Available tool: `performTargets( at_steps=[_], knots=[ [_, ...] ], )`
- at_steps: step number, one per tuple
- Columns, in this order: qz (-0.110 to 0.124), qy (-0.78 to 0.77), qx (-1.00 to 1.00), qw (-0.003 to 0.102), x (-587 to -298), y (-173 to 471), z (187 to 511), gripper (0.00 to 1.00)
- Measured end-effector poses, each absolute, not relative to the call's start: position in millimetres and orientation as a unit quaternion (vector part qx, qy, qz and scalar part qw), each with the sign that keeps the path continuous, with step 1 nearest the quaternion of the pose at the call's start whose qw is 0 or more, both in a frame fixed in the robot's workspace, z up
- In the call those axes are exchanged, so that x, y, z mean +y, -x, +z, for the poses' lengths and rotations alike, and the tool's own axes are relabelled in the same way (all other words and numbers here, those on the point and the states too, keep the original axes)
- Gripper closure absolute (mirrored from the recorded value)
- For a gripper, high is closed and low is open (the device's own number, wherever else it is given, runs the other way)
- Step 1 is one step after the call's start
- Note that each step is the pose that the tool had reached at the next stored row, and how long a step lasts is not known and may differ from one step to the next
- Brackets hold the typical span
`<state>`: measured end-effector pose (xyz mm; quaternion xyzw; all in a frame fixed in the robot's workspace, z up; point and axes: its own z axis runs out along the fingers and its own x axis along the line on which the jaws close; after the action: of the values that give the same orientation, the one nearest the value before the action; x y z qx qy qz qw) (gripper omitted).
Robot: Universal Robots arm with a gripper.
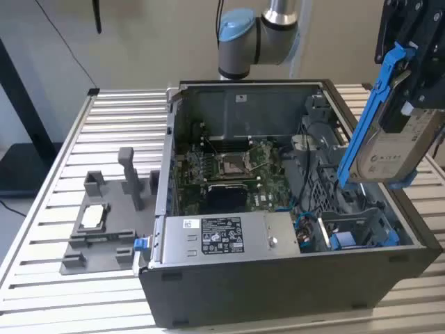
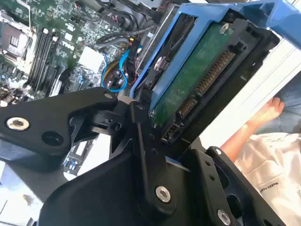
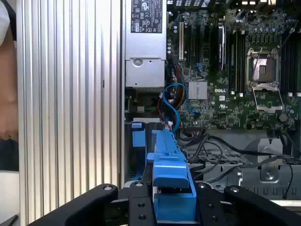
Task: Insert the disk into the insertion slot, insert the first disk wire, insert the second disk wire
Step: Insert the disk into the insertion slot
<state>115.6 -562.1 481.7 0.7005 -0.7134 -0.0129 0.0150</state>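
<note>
Our claw (image 3: 171,202) is clamped on the disk (image 1: 410,136), which hangs tilted at 3 o'clock in the exterior view, above and clear of the insertion slot (image 1: 361,233) at 4 o'clock. We judge the tilt could jam its blue carrier (image 1: 368,104) at the slot's mouth, or snag the loose cables (image 1: 306,228) beside it. The disk's white label (image 1: 386,158) and the power supply (image 1: 271,238) sticker (image 1: 222,235) carry print we leave unread.
</note>
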Motion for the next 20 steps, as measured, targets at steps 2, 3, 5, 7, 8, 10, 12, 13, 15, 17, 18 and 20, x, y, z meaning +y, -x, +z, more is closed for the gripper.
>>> performTargets(
  at_steps=[2,3,5,7,8,10,12,13,15,17,18,20],
  knots=[
    [-0.013,-0.701,-0.713,0.015,-562.1,-115.6,481.7,0.67],
    [-0.013,-0.701,-0.713,0.015,-562.1,-115.6,481.7,0.67],
    [-0.013,-0.701,-0.713,0.015,-562.1,-115.6,481.7,0.67],
    [-0.013,-0.701,-0.713,0.015,-562.1,-115.6,481.7,0.67],
    [-0.013,-0.701,-0.713,0.015,-562.1,-115.6,481.5,0.67],
    [-0.013,-0.700,-0.713,0.015,-562.2,-115.6,480.4,0.67],
    [-0.013,-0.700,-0.713,0.015,-562.8,-115.6,478.9,0.67],
    [-0.013,-0.700,-0.713,0.015,-563.4,-115.5,478.2,0.67],
    [-0.013,-0.700,-0.713,0.015,-564.6,-115.5,476.7,0.67],
    [-0.013,-0.701,-0.713,0.015,-565.8,-115.6,475.1,0.67],
    [-0.013,-0.700,-0.713,0.015,-566.3,-115.6,474.3,0.67],
    [-0.013,-0.700,-0.713,0.015,-567.3,-115.6,472.5,0.67]
  ],
)
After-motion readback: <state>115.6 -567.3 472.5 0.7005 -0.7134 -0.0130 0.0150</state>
